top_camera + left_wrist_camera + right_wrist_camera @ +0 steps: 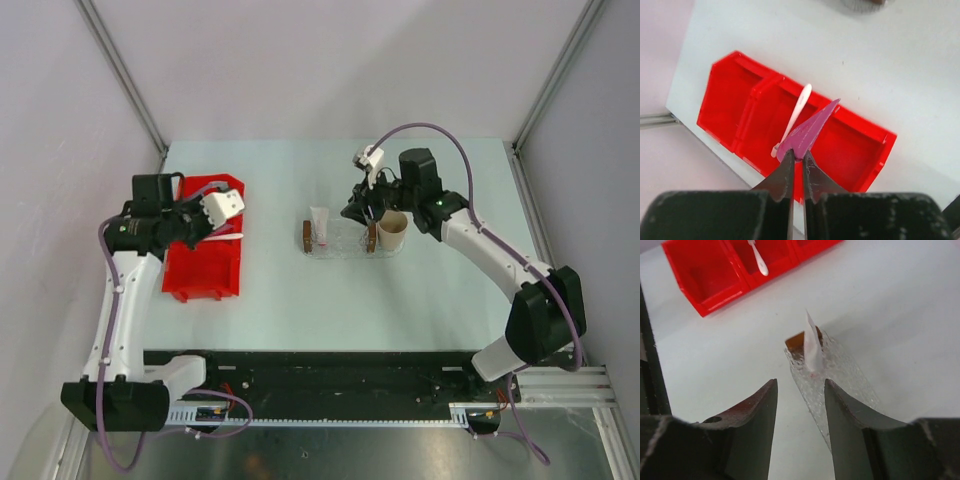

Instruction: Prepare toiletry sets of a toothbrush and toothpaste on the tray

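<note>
1. Left side, nearest. My left gripper (796, 159) is clamped shut on one end of the magenta tube (810, 131) and holds it over the red bin (725, 100). The toothbrush (796, 116) lies loose in the bin's middle compartment, beside the tube and ungripped.

2. Centre. The tray (845, 377) sits on the surface (300, 310), well apart from the bin. The white tube (813, 345) is already in the tray at its left end, tilted up against the brown block (796, 341).

3. Right, farther. My right gripper (801, 405) hovers above the tray with jaws parted and nothing between them. A tan cup (392, 232) stands just beside the tray's right end.

4. Progress, as I judge it. One tube is placed. The magenta tube is picked but not yet carried across. The toothbrush has yet to be collected. I judge the task under half done.

5. Not determinable.
- The tray's right end is cut off behind my right gripper in the wrist view.
- A small pink mark shows at the foot of the white tube, and I cannot identify it.
- The cup's contents are not visible.
</note>
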You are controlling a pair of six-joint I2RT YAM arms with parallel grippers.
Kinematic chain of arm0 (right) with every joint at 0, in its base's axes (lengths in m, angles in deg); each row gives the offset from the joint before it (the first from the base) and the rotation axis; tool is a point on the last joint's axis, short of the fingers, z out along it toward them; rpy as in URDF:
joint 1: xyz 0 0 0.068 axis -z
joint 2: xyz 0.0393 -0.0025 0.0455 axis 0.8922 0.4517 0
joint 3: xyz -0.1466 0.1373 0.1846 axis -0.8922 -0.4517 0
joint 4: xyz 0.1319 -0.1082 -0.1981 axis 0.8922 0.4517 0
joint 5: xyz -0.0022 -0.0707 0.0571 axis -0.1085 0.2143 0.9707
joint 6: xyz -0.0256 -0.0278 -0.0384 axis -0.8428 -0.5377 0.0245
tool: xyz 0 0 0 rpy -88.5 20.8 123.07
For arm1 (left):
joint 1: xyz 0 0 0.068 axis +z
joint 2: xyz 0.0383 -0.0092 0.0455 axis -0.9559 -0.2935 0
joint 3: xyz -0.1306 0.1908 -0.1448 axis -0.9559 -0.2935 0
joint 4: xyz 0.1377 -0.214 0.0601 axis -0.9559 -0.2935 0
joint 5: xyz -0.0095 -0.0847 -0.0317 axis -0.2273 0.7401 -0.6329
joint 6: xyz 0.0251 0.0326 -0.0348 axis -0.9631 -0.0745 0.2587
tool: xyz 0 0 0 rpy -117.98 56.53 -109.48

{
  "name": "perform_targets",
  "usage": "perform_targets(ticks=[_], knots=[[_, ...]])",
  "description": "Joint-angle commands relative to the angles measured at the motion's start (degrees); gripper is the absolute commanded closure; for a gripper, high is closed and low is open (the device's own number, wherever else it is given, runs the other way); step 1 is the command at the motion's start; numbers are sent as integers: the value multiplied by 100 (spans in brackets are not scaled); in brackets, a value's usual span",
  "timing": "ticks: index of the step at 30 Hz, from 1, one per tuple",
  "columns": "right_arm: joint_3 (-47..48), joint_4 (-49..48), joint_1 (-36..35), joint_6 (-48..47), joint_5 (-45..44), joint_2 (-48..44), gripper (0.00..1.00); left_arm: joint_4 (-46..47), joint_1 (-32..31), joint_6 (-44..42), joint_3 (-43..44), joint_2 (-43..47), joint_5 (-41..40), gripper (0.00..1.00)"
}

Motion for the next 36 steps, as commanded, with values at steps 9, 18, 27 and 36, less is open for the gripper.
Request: perform_targets(ticks=[9, 18, 27, 36], knots=[[864, 45, -483, 317, 1377, -447, 52, 43, 41, 2123, 882, 87, 2858, 100], [2350, 986, -1273, 185, 1281, 107, 50, 78, -231, 3125, 1383, -248, 3827, 100], [2966, 1303, -1767, 80, 1070, 581, 50, 236, -706, 3275, 1305, -283, 3889, 100], [3142, 1356, -1987, 27, 833, 889, 50, 342, -829, 3258, 1138, -222, 3845, 100]])
